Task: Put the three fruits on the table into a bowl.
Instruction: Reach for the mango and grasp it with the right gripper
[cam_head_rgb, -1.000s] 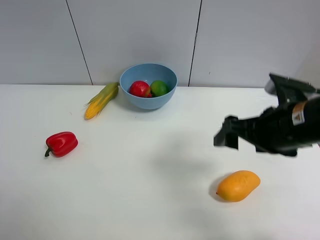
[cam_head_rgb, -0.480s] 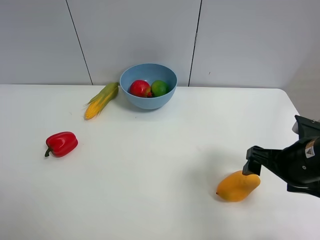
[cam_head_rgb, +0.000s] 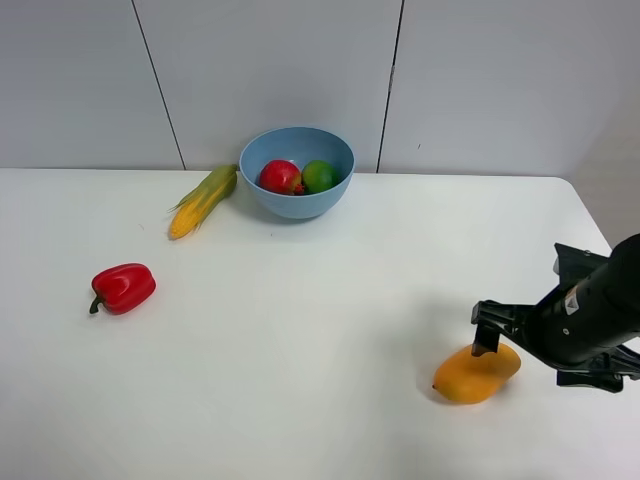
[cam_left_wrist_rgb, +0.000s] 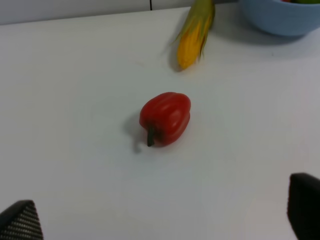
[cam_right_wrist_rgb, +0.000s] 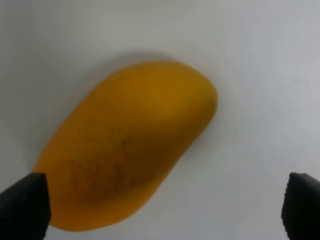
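Note:
The orange-yellow mango (cam_head_rgb: 462, 382) lies on the white table (cam_head_rgb: 300, 340) at the front right and fills the right wrist view (cam_right_wrist_rgb: 130, 150). My right gripper (cam_head_rgb: 497, 346) is low over the mango's right end, open, one fingertip above the fruit (cam_right_wrist_rgb: 162, 207) and the other off to its right, not closed on it. The red pomegranate (cam_head_rgb: 281, 177) and green lime (cam_head_rgb: 319, 176) sit inside the light blue bowl (cam_head_rgb: 296, 206) at the back. My left gripper (cam_left_wrist_rgb: 162, 215) is open above the table, nothing between its fingers; it does not show in the high view.
A red bell pepper (cam_head_rgb: 124, 288) lies at the left, also in the left wrist view (cam_left_wrist_rgb: 166, 117). A corn cob (cam_head_rgb: 203, 200) rests just left of the bowl (cam_left_wrist_rgb: 280, 20). The table's right edge runs close behind the right arm.
The right arm has dropped from mid-air above the table down to the mango, then shifted slightly left over it. Its jaws have stayed open. The fruits have not moved.

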